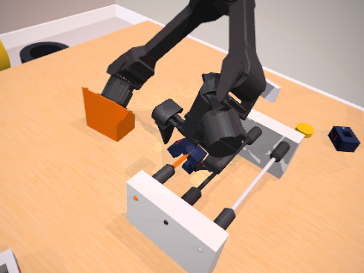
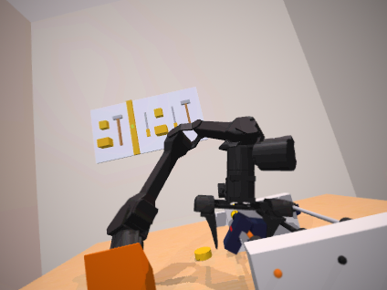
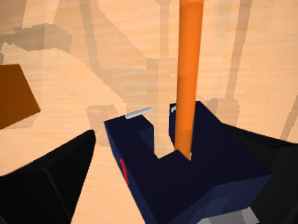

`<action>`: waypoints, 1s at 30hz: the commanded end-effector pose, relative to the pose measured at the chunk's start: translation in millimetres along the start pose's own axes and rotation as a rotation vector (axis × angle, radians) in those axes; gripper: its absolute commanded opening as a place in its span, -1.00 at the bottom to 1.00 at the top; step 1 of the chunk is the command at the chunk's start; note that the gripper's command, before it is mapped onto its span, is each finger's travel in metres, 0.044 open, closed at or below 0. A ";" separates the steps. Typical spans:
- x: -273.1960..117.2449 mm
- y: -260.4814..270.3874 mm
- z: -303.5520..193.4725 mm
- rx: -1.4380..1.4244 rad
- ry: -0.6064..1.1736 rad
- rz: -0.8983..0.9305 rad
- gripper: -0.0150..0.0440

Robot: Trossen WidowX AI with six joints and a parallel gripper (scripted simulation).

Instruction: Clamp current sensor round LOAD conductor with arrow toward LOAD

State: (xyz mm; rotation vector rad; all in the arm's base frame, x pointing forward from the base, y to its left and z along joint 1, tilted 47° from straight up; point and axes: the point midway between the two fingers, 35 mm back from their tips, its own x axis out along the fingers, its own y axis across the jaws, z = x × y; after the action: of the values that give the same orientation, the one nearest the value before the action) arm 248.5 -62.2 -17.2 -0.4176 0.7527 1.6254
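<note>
The dark-blue split-core sensor (image 1: 195, 158) (image 2: 246, 228) (image 3: 198, 171) hangs about the orange rod (image 1: 181, 160) (image 2: 249, 234) (image 3: 189, 65), its halves apart; the black two-fingered gripper (image 1: 189, 148) (image 2: 244, 228) (image 3: 150, 129) stands wide, released. Closing appears in hand, requiring realignment, then squeezing.

I'd call this a workshop of some kind. On my exterior feed a white board (image 2: 120, 152) hangs on the plain wall (image 2: 219, 59), showing hammers (image 2: 120, 132), slim yellow-handled tools (image 2: 147, 125) and yellow blocks (image 2: 105, 142). From the top feed I see a wood-grained surface (image 1: 51, 172), pale skirting (image 1: 133, 15) along the walls, and a black ring (image 1: 27, 51), perhaps a tyre, beyond the edge. I can't tell whether it's a home or a business one.
</note>
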 end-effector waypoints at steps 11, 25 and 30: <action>-10.2 6.4 5.7 0.014 0.001 0.007 1.00; -10.0 12.4 6.3 0.014 0.001 0.007 1.00; -12.2 14.5 7.1 0.014 0.001 0.007 1.00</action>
State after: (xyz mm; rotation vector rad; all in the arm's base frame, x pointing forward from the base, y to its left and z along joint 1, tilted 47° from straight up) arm 241.5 -66.6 -4.4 -0.4115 0.7641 1.6196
